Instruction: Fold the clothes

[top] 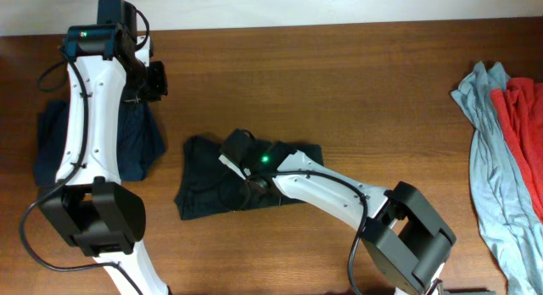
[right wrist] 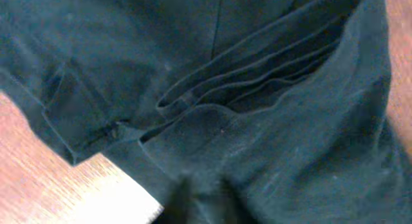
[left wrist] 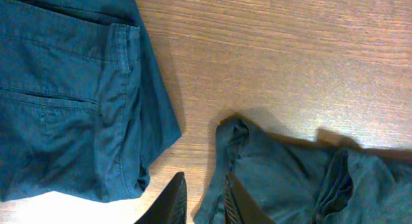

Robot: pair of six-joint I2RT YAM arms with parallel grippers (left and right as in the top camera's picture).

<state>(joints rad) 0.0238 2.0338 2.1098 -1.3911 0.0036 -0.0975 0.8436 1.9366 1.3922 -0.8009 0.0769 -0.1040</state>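
A folded black T-shirt lies on the wooden table, its long axis running left to right in the overhead view and its stacked fold edges showing in the right wrist view. The right gripper sits down on the T-shirt's upper middle; its jaws are slightly apart. Left of the T-shirt, by a navy garment, the left gripper hangs with jaws slightly parted, gripping nothing. Far right of the T-shirt lie grey-blue and red garments, touching each other.
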